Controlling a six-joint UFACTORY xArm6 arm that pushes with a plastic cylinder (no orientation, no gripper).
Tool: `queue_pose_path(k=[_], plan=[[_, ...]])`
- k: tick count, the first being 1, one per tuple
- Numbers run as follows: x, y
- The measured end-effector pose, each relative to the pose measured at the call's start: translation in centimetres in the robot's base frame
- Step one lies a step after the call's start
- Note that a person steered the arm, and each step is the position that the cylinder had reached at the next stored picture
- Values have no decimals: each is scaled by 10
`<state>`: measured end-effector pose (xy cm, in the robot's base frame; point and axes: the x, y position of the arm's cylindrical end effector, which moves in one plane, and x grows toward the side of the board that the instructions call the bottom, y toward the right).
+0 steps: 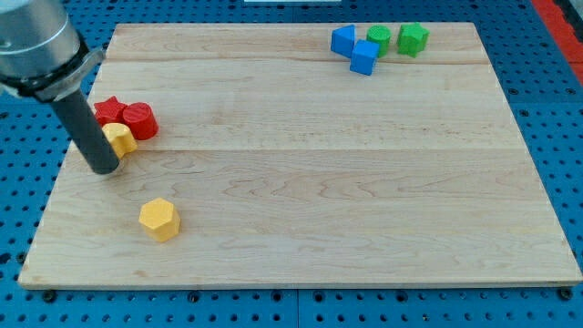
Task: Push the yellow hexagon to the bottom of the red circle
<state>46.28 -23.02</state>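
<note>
Meanwhile, your tip (106, 169) is resting beside a partly hidden yellow block (120, 138), below the red circle (140, 120). Your yellow hexagon (159, 219) is sitting apart on the surface (346, 200); the rod carries no jaws.

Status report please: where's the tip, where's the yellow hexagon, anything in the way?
My tip left of board, beside small yellow block. Yellow hexagon lower right, untouched. Red circle above; small yellow block sits under it.

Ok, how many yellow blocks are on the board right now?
2. One yellow hexagon block sits alone near the view's bottom left. Another yellow block, shape unclear, lies against the red blocks, partly hidden behind my tip.
</note>
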Motion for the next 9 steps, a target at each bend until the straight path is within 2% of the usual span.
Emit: queue_pose_path(k=[1,2,3,4,5,7,8,9], plan=[[-19,1],[4,39],[24,140],[98,150],[104,77],[78,17],[25,15],[32,17]])
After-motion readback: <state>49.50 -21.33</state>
